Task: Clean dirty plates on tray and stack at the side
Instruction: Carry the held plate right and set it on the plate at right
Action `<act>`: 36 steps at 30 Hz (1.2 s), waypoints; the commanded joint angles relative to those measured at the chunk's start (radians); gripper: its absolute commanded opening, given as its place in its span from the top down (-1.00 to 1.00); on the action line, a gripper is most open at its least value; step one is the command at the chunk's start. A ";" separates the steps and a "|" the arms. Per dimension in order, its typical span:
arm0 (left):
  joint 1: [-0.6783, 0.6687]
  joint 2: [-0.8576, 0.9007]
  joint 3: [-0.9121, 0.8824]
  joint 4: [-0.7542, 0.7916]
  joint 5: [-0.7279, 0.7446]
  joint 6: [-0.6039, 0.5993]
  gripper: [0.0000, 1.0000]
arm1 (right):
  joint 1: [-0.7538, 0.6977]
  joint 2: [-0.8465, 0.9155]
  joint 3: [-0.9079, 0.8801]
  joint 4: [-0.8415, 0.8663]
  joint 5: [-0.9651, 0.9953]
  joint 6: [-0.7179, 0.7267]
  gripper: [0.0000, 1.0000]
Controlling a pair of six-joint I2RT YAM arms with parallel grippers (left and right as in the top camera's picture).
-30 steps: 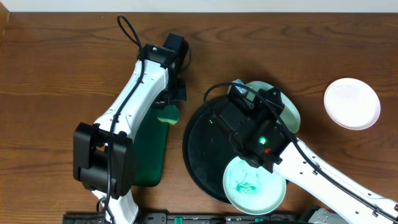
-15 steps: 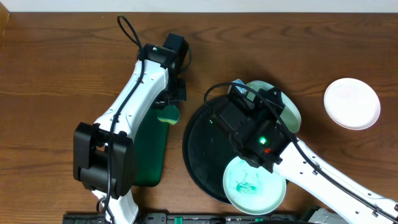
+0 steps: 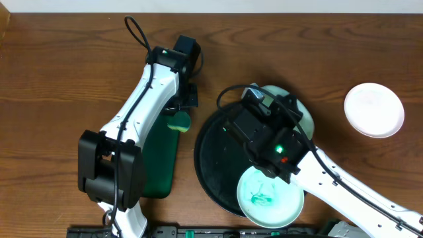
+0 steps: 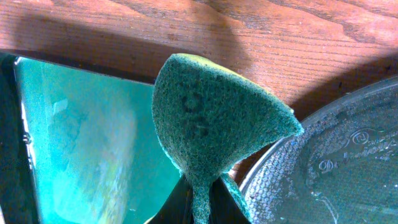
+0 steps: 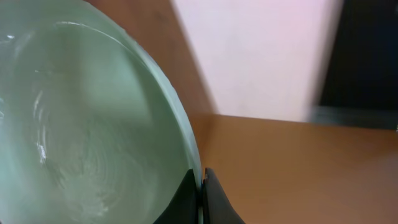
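Note:
My right gripper [image 5: 201,186] is shut on the rim of a pale, wiped-looking plate [image 5: 81,124]. It holds that plate [image 3: 299,109] tilted over the far right rim of the black tray [image 3: 211,152]. A second plate [image 3: 269,195] with turquoise smears lies on the tray's near side. Out on the wooden tabletop at the right rests a third, plain white plate [image 3: 374,110]. My left gripper [image 4: 200,202] is shut on a green sponge [image 4: 211,118] just left of the black tray's rim [image 4: 323,168].
A rectangular green tray [image 3: 158,158] lies under the left arm, left of the black tray; it is also in the left wrist view [image 4: 81,149]. Brown wood tabletop stretches across the back and the right side around the white plate.
The right gripper has shifted the held plate slightly, so its right edge shows a little less. The left arm and sponge have not moved.

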 commanded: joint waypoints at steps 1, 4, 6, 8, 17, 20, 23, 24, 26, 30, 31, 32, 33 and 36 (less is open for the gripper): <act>0.003 -0.004 -0.003 -0.003 -0.006 0.013 0.86 | -0.039 0.001 0.020 -0.031 -0.311 0.401 0.97; 0.003 -0.004 -0.003 -0.003 -0.006 0.013 0.85 | -0.110 0.001 0.018 -0.046 -0.470 0.663 0.97; 0.003 -0.004 -0.003 -0.003 -0.006 0.013 0.85 | -0.173 0.001 0.018 -0.043 -0.525 0.743 0.97; 0.002 -0.004 -0.003 -0.003 -0.005 0.013 0.86 | -0.247 -0.002 0.019 -0.037 -0.554 0.775 0.97; 0.002 -0.004 -0.003 0.000 -0.006 0.013 0.86 | -0.820 -0.003 0.019 -0.040 -0.993 0.809 0.97; 0.002 -0.004 -0.003 0.002 -0.006 0.013 0.86 | -1.072 -0.001 0.019 -0.047 -1.128 0.795 0.97; 0.002 -0.004 -0.003 0.002 -0.006 0.013 0.85 | -1.236 0.009 0.018 -0.063 -1.174 0.793 0.97; 0.002 -0.004 -0.003 0.002 -0.005 0.013 0.86 | -1.279 0.016 0.018 -0.067 -1.176 0.793 0.97; 0.002 -0.004 -0.003 0.002 -0.006 0.013 0.86 | -1.358 0.034 0.018 -0.073 -1.176 0.793 0.97; 0.002 -0.004 -0.003 0.002 -0.006 0.013 0.86 | -1.487 0.095 0.018 -0.076 -1.177 0.794 0.97; 0.002 -0.004 -0.003 0.002 -0.006 0.013 0.86 | -1.513 0.118 0.018 -0.071 -1.177 0.802 0.97; 0.002 -0.004 -0.003 0.002 -0.006 0.013 0.86 | -1.531 0.135 0.018 -0.069 -1.176 0.819 0.97; 0.002 -0.004 -0.003 0.002 -0.005 0.013 0.86 | -1.551 0.158 0.018 -0.066 -1.175 0.842 0.97; 0.002 -0.004 -0.003 0.000 -0.005 0.013 0.85 | -1.600 0.223 0.018 -0.023 -1.177 0.885 0.97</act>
